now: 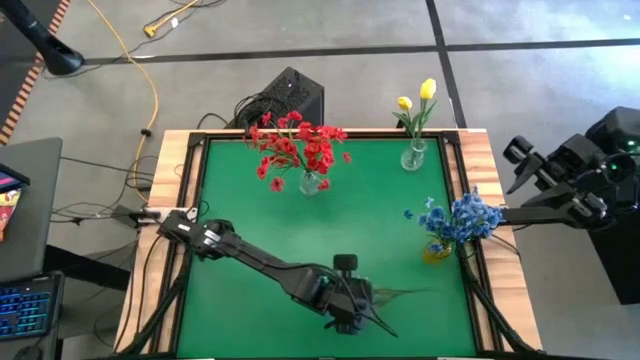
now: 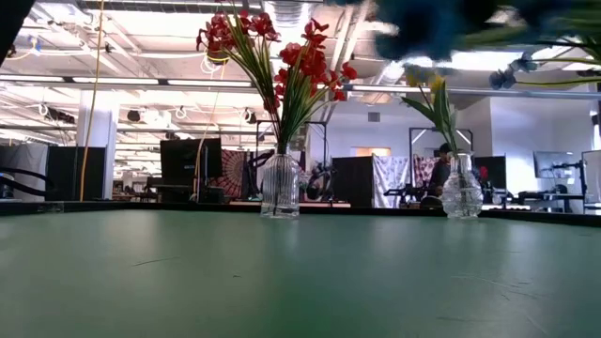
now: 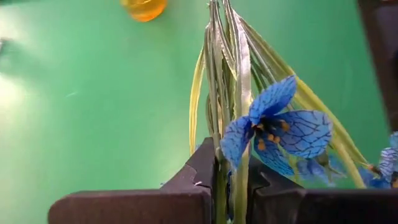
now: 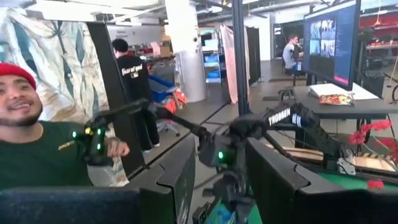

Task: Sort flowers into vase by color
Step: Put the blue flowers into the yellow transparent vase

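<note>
Now the left gripper (image 3: 231,186) is closed tight on the thin stems of a blue flower spray (image 3: 280,127) low over the green table (image 1: 250,210) (light and floppy, so best held near the stem middle), while the right gripper (image 4: 221,186) waits half-open beside the table.

Both arms are dark, slender and jointed, built of matte black links. The left hand (image 3: 231,186) has two blocky black fingers with squared edges. The right hand (image 4: 221,180) has broad, flat black fingers.
</note>
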Robot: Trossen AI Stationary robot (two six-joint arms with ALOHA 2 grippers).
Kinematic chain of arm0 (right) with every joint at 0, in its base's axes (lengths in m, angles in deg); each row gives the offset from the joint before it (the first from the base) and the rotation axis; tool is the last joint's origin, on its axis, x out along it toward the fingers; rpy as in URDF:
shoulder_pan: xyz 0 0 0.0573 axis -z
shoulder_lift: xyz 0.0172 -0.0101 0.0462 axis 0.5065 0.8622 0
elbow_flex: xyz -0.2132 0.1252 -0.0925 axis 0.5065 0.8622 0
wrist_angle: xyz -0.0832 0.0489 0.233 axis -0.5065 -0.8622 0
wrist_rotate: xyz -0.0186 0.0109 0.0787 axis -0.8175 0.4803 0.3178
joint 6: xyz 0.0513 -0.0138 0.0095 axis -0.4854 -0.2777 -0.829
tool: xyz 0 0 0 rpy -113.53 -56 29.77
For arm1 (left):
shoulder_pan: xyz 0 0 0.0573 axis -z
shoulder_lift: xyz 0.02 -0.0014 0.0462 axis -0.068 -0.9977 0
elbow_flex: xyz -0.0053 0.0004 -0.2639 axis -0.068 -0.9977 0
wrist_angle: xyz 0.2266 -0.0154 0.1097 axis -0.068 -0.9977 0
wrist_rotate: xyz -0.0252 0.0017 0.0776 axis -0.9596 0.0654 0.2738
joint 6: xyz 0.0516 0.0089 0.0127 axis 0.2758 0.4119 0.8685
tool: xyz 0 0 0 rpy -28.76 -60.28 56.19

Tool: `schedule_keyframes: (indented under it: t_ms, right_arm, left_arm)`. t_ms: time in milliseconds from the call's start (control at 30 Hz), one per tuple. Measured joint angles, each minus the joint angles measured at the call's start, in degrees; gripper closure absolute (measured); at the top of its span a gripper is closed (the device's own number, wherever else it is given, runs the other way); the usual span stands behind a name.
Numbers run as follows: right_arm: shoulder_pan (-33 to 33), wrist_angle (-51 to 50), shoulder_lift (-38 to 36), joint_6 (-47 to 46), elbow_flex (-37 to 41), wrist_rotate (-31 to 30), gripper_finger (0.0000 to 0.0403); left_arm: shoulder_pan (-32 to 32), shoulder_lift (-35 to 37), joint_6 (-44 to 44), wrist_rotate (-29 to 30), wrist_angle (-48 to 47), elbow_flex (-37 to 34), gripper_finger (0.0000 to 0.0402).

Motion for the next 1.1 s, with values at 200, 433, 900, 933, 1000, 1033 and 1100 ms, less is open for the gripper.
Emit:
schedule_keyframes:
  t_ms: [200, 433, 900, 933, 1000, 1033, 1100]
  right_arm:
    - [0.0, -3.68, -0.92, 1.74, 0.0, 0.5, 0.0237]
    - [0.04, -6.58, -2.67, 3.65, -0.02, -0.51, 0.0237]
    - [0.04, -12.51, -2.83, 7.35, -0.02, -0.7, 0.0237]
    - [0.04, -12.85, -2.86, 7.85, -0.02, -0.73, 0.0237]
    - [0.04, -12.86, -2.83, 9.02, -0.02, -0.73, 0.0237]
    - [0.04, -12.82, -2.79, 9.76, -0.02, -0.74, 0.0237]
    - [0.04, -12.8, -2.73, 11.38, -0.02, -1.18, 0.0237]
  left_arm:
    - [1.74, 2.44, -0.1, 7.48, -8.77, -0.02, 0.0397]
    - [1.5, 4.28, 3.1, 10.28, -14.99, -0.04, 0.0397]
    - [-3.49, 16.13, 3.56, 0.79, -17.6, 0.04, 0.0397]
    - [-4.05, 16.57, 3.44, -1.89, -17.58, 0.04, 0.0397]
    - [-5.32, 17.16, 2.7, -6.29, -17.59, 0.02, 0.0397]
    - [-5.98, 17.43, 2.0, -8.43, -17.61, 0.02, 0.0397]
    - [-7.5, 17.82, 1.57, -13.8, -17.61, 0.02, 0.0397]
